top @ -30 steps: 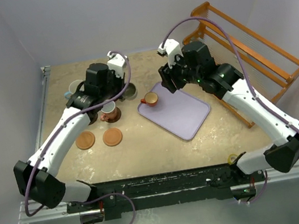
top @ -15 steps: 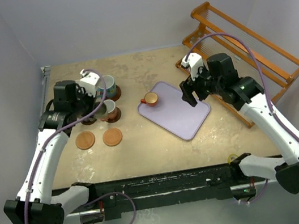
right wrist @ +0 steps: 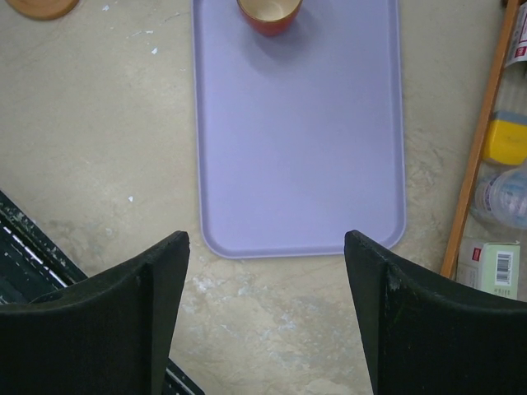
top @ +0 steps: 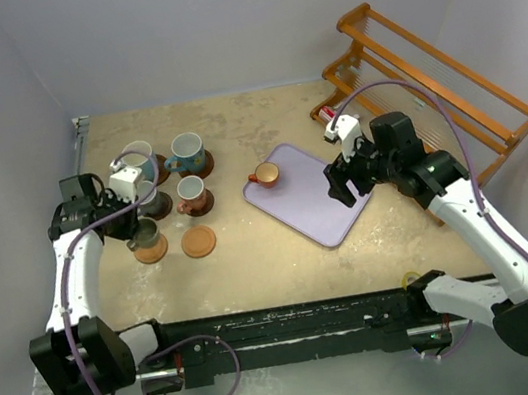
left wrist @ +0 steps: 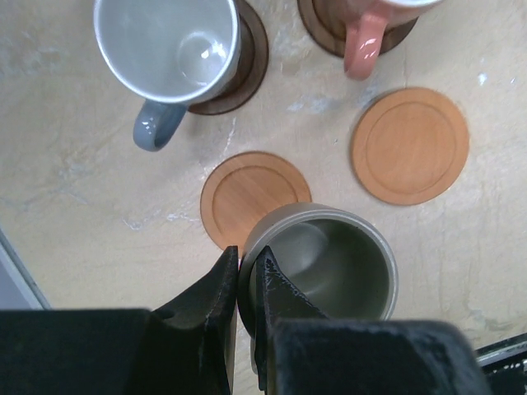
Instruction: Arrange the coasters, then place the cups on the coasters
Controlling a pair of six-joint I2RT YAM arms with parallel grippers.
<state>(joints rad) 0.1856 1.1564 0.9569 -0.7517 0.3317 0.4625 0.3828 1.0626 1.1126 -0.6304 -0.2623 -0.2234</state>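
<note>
Currently my left fingers are pinching shut on the near wall of the grey-olive cup, one finger inside the rim and one outside. The cup is standing upright, its matte bowl empty, and it is overlapping the near edge of an orange-brown coaster lying just beyond the fingertips. I cannot tell whether its base is touching the disc.

I am judging this as the placing step for this cup. The next move is calling for a small shift forward to centre it over that coaster, then a gentle lowering and an opening of the fingers.

Beyond and to the right, a second bare coaster is lying flat on the tabletop. Farther out, the grey-blue cup and the pinkish-red cup are each sitting on a darker disc. The light blue cups are resting on theirs, farthest away.

My right fingers are spreading wide and gripping nothing, hovering over the near end of the lavender tray. The small orange cup is waiting straight ahead of them at the tray's far end, probably bound for the bare coaster.
</note>
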